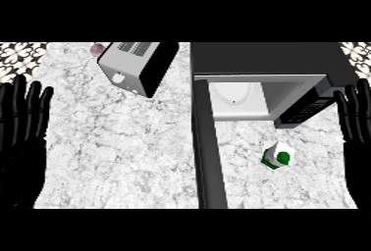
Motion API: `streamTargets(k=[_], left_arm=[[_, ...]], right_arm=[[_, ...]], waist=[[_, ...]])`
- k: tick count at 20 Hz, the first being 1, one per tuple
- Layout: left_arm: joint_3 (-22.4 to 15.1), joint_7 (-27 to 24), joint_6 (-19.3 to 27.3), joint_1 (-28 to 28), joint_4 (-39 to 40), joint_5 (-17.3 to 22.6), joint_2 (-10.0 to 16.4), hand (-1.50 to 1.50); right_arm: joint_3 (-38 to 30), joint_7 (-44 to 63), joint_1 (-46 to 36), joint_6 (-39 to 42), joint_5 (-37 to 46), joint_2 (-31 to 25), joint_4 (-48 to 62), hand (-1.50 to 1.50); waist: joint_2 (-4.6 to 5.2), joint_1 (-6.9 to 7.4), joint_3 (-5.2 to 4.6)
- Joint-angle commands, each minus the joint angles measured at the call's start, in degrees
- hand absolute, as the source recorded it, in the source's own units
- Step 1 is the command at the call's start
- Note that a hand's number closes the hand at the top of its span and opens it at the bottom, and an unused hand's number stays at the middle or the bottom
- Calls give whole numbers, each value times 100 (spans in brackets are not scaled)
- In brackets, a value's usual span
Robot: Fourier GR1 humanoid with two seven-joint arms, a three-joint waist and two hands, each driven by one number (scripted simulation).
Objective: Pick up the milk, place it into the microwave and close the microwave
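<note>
The worktop [109,147] is pale mottled stone. A silver and black toaster [134,66] sits askew at far left, with a small pinkish thing [97,48] half hidden behind it. The microwave [268,63] sits far right, its door [206,147] open. A green-and-white milk carton [278,156] stands near its front.

- One small white-and-green milk carton [278,155], near right.
- One dark grey box-shaped microwave [268,58], far right.
- One silver-and-black toaster [134,66], far left.
- One small pinkish round object [97,48], far left.
- Two black hands: left hand [22,132], right hand [357,122].
- One white speckled stone counter [109,157].
</note>
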Motion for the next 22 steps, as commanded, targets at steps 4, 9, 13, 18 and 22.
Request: streamTargets(k=[4,9,13,18,22], left_arm=[[-242,219,-112,111,-105,-48,-21,-150],[-370,410,133,1090,-515,125,-284,-150],[-337,370,-155,1510,-767,371,-186,-150],[-182,140,-468,2161,-1198,636,-76,-150],[416,184,-748,2226,-1209,1285,127,-150]], right_arm=[[668,-204,-257,-966,1259,500,145,-150],[1630,960,102,-1381,1866,513,-478,-150],[2121,736,76,-1892,2167,517,-45,-150],[2524,973,721,-2112,2796,518,-585,-150],[2145,1555,386,-2032,2925,519,-544,-150]], waist=[[-57,151,93],[-75,153,89],[-64,156,92],[-72,142,91],[-63,148,90]])
